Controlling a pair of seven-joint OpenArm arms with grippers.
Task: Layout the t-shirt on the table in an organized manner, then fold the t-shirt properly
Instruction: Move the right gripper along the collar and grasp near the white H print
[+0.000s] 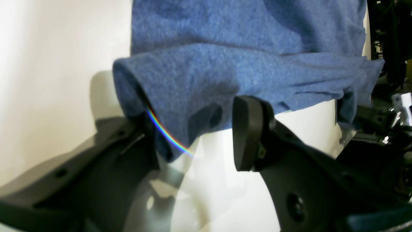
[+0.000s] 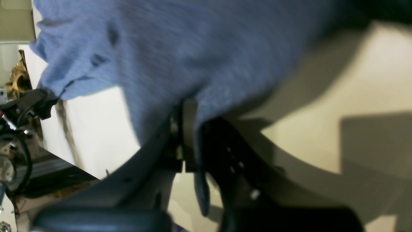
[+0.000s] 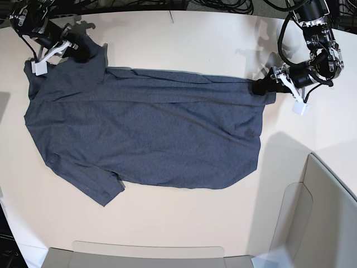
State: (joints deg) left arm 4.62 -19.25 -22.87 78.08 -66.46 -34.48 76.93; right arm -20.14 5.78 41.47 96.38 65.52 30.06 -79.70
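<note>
The t-shirt (image 3: pixel 150 134) lies spread across the middle of the table (image 3: pixel 184 223), stretched sideways, its far edge doubled over into a long fold running from one arm to the other. One short sleeve (image 3: pixel 92 187) sticks out toward the near left in the base view; no lettering shows on the upward side.

At the far left corner of the cloth in that view, the right gripper (image 2: pixel 190 129) is clamped tight on the fabric, its black fingers pressed together with blue-grey cloth pinched between them and a strip hanging below. At the far right corner, the left gripper (image 1: pixel 193 129) stands with its jaws wide apart; a bunched, rolled edge of the shirt sits between them, draped against one finger (image 1: pixel 248 132), but the jaws are not closed on it.

Pale grey panels (image 3: pixel 312 218) stand along the near and right edges of the table, and black cables (image 3: pixel 223 5) trail beyond the far edge.
</note>
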